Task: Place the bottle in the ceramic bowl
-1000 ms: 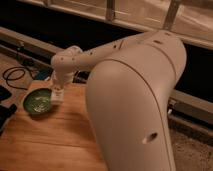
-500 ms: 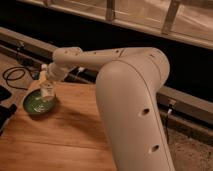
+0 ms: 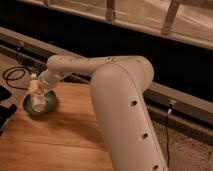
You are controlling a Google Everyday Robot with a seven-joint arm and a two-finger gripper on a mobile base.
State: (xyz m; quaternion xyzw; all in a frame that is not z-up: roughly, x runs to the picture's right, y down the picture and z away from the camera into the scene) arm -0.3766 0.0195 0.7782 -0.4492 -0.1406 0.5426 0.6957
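Note:
The whitish bottle [image 3: 36,95] is held nearly upright, cap end up, over the green ceramic bowl [image 3: 50,105] at the far left of the wooden table [image 3: 65,137]. My gripper [image 3: 40,89] reaches down from the white arm [image 3: 80,65] and is shut on the bottle's upper part, right over the bowl. The bottle's lower end appears within the outline of the bowl's rim; I cannot tell whether it touches the bottom.
A black cable [image 3: 12,75] coils on the floor behind the table's left corner. A dark object [image 3: 4,114] lies at the left edge. My large white arm body [image 3: 125,115] covers the table's right side. A ledge and rail run behind.
My gripper has carried the bottle leftward from beside the bowl to over it. The arm has stretched further left.

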